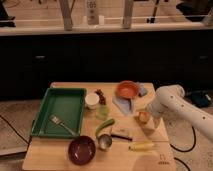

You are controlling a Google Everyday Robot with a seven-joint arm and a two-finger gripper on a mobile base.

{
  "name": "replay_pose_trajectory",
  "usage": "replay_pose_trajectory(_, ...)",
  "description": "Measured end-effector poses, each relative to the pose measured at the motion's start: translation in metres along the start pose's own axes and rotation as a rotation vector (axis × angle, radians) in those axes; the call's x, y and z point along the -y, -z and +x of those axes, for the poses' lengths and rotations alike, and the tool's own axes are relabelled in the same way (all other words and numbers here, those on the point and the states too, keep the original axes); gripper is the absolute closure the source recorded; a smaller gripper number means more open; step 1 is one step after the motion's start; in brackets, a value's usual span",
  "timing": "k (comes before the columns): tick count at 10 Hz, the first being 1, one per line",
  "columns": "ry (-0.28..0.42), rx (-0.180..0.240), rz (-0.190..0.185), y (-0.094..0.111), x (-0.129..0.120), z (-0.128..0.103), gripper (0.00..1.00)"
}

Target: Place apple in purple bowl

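Note:
The apple (pixel 143 117) is a small orange-yellow fruit at the right side of the wooden table (pixel 50 155). The gripper (pixel 146 120) on the white arm (pixel 172 102) is right at the apple, coming in from the right. The purple bowl (pixel 81 149) is dark and round, and sits at the front left of the table, well away from the apple and gripper.
A green tray (pixel 60 110) with a fork (pixel 62 125) lies at the left. A white cup (pixel 92 101), a green cup (pixel 102 112), an orange bowl (pixel 127 90) on a blue cloth, a cucumber (pixel 105 127), a metal cup (pixel 104 142) and a banana (pixel 142 146) crowd the middle.

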Motion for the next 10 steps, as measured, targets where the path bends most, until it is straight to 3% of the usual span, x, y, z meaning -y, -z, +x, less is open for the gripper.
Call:
replay_pose_trajectory(3,0.021,0.002,0.001,0.0001,-0.0001,-0.0008,0.25)
replay_pose_trajectory(10,0.014,-0.001,-0.005,0.0001,0.0001,-0.0002,0.95)
